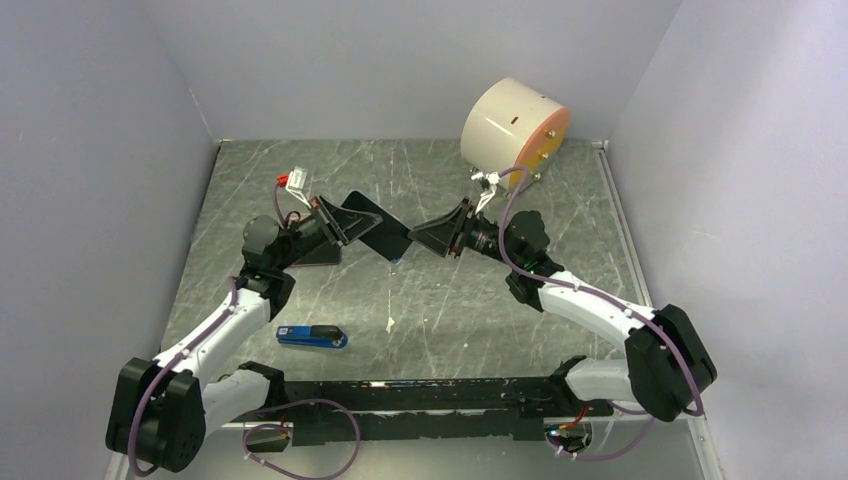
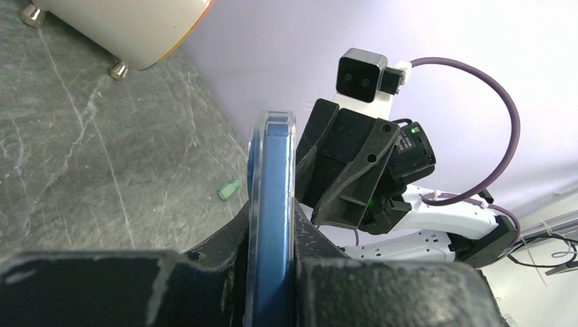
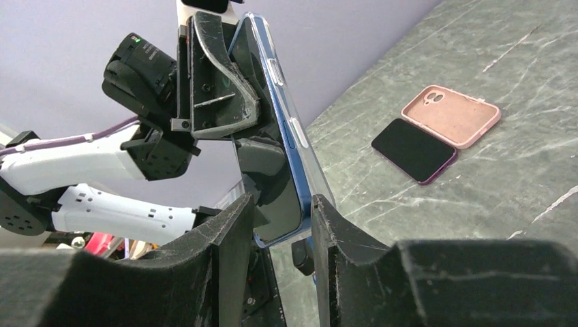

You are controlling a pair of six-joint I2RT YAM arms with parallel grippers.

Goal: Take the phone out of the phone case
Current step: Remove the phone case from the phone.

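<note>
- Gray marbled table (image 1: 420,300) with pale purple walls on three sides.
- Up in the air over the middle of the table: a blue phone (image 1: 380,232), inside its clear case (image 3: 294,129), tilted and touching nothing but the grippers.
- Clamped tight on one end of the phone: the left gripper (image 1: 338,220), with one black finger (image 2: 102,286) pressed on each flat side.
- At the other end of the phone: the right gripper (image 3: 283,225), with one finger on each side and very close to the case. Not squeezing, just sitting around it.
- Both grippers pointing at each other, with only the phone between them.
- Flat on the table near the left arm: a pink case (image 3: 453,112), open side up, with a second, dark phone (image 3: 412,150) lying right against its long side.
- Closer to the arm bases and well apart from all that: a small blue and black thing (image 1: 310,336), lying flat.
- Far back by the wall: a big round white drum (image 1: 505,120) with an orange face, on little feet.
- Down on the table below the right arm: a tiny green bit (image 2: 230,190), too small to tell what.
</note>
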